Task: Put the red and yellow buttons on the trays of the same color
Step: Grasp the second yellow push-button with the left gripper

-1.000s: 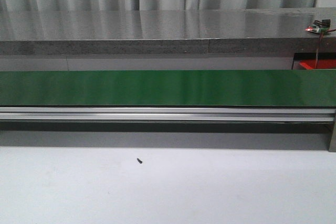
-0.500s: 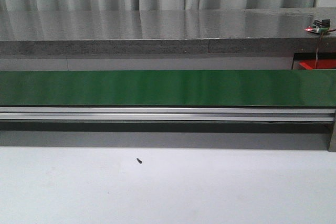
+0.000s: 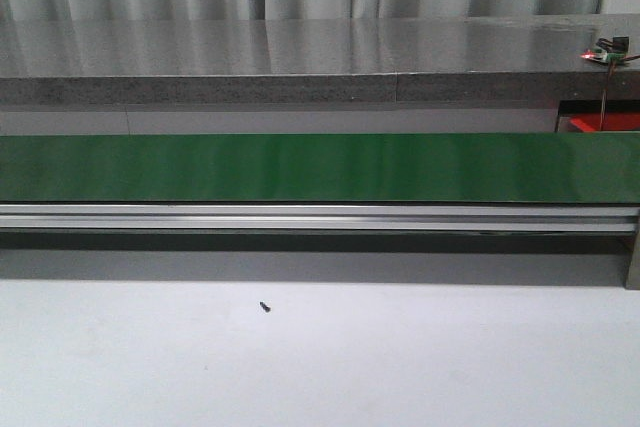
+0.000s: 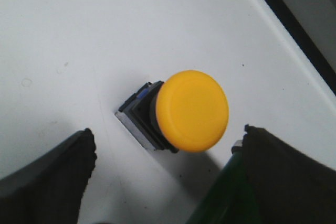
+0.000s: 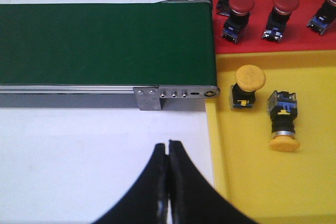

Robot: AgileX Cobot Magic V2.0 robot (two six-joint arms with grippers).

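Neither arm appears in the front view, and the red tray (image 3: pixel 604 124) is cut off there. The left end effector (image 4: pixel 167 174) is spread around a yellow button (image 4: pixel 191 110) with a dark square base, lying tilted on the white bench (image 4: pixel 79 35). The right end effector (image 5: pixel 168 161) is pressed together, empty, beside the yellow tray (image 5: pixel 247 182) holding 2 yellow buttons (image 5: pixel 249 80).
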